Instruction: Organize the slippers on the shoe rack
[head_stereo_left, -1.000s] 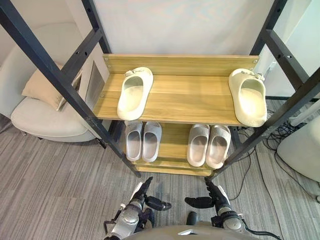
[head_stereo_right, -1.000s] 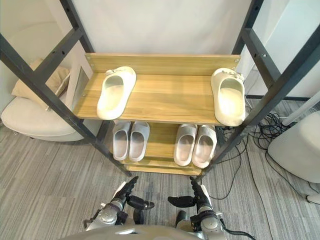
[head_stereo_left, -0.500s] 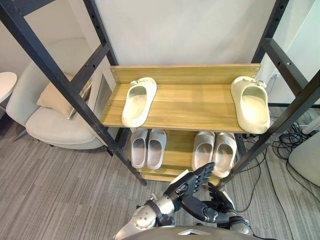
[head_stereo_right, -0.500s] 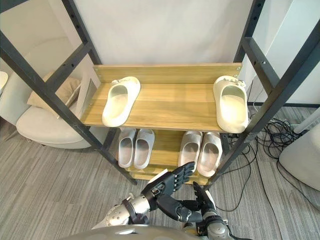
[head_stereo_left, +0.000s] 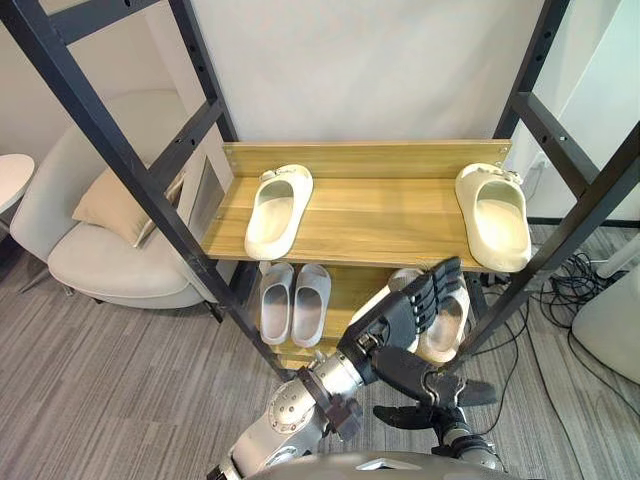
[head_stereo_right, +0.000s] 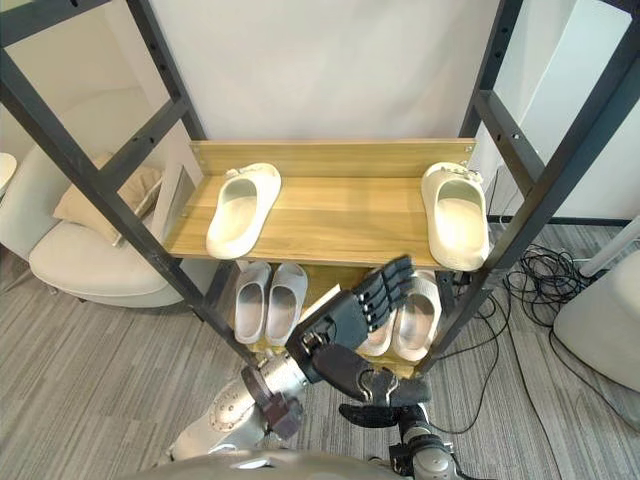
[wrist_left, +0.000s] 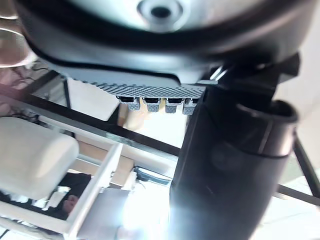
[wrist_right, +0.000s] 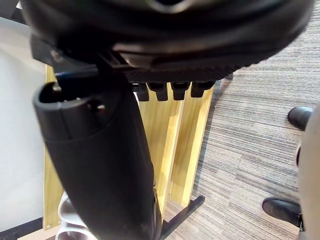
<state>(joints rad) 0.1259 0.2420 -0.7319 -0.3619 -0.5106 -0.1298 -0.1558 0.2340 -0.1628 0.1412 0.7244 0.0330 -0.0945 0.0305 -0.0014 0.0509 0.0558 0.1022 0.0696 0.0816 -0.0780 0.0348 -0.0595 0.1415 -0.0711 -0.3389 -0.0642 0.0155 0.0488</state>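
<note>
Two cream slippers lie far apart on the top shelf (head_stereo_left: 380, 205) of the wooden shoe rack, toes away from me: one at the left (head_stereo_left: 277, 210), one at the right end (head_stereo_left: 493, 216). On the lower shelf a pale grey pair (head_stereo_left: 293, 302) stands side by side at the left. A second pale pair (head_stereo_left: 450, 322) at the right is partly hidden by my left hand (head_stereo_left: 400, 320). That hand is raised in front of the lower shelf, open, fingers straight, holding nothing. My right hand (head_stereo_left: 425, 412) hangs low beneath it, open and empty, its thumb (wrist_right: 105, 150) straight.
Black metal posts (head_stereo_left: 120, 160) slant up on both sides of the rack. A pale armchair (head_stereo_left: 110, 270) with a beige cushion (head_stereo_left: 120, 200) stands to the left. Cables (head_stereo_left: 575, 285) trail over the grey carpet at the right, beside a white object (head_stereo_left: 610, 320).
My left hand has risen from near the floor to in front of the lower shelf, fingers spread straight. The camera has tilted up. The right hand stays low. No slipper has moved.
</note>
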